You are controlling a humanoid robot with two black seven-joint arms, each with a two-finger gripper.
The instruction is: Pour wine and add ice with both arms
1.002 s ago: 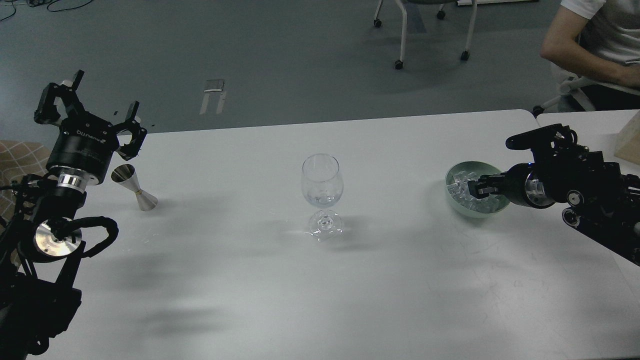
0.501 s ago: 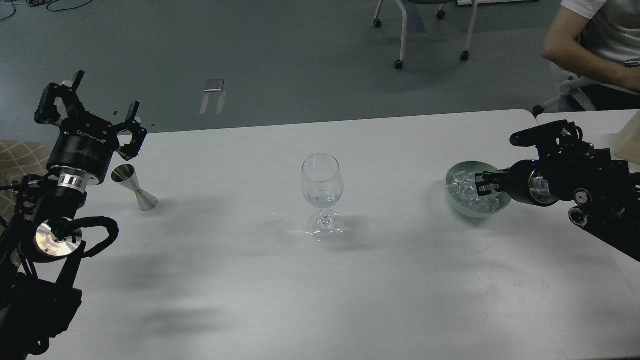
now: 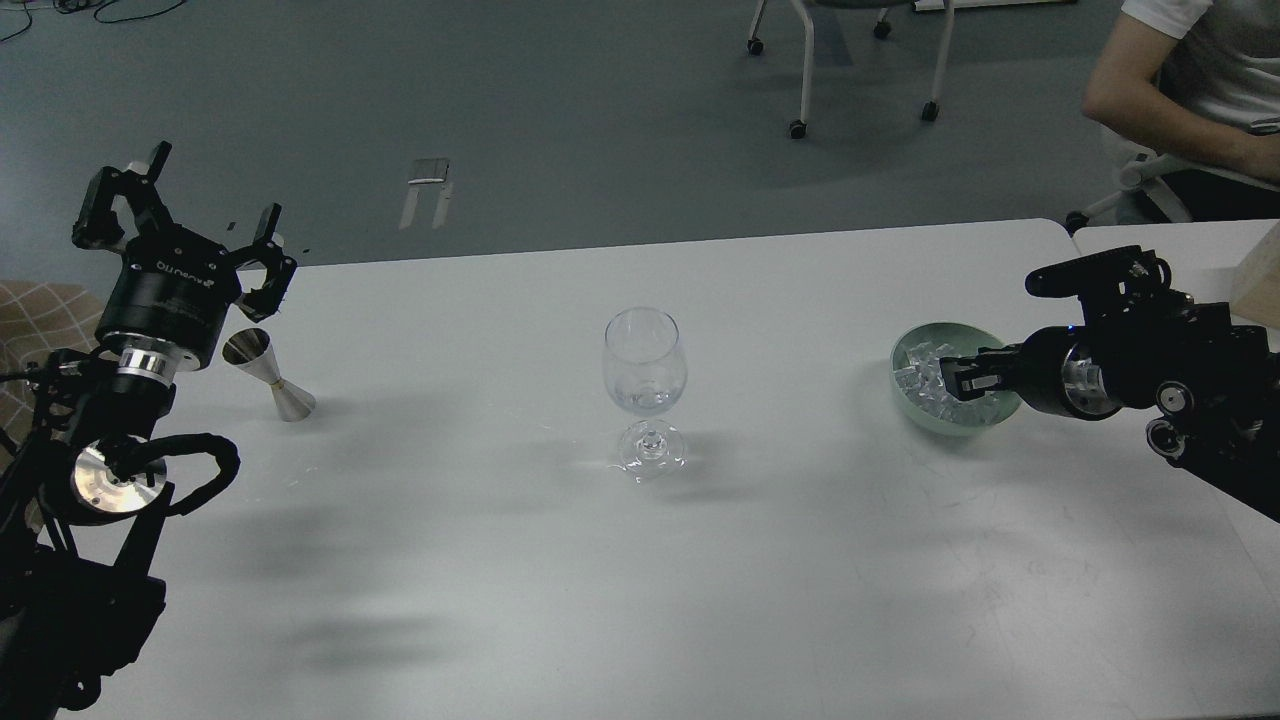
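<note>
Two black pincers work apart: the right pincer (image 3: 950,378) reaches into the pale green bowl (image 3: 905,395) of clear ice cubes (image 3: 920,378), its grip unclear, while the left pincer (image 3: 185,225) hangs spread, holding nothing, above the steel jigger (image 3: 268,374); a trace of wine sits in the stemmed glass (image 3: 645,360).

Floor: grey-blue (image 3: 560,110), cables at 11 o'clock (image 3: 90,10).
Table: white (image 3: 620,560).
Chair legs: castered, 12 o'clock (image 3: 810,70).
Seated person: 2 o'clock (image 3: 1190,90).
</note>
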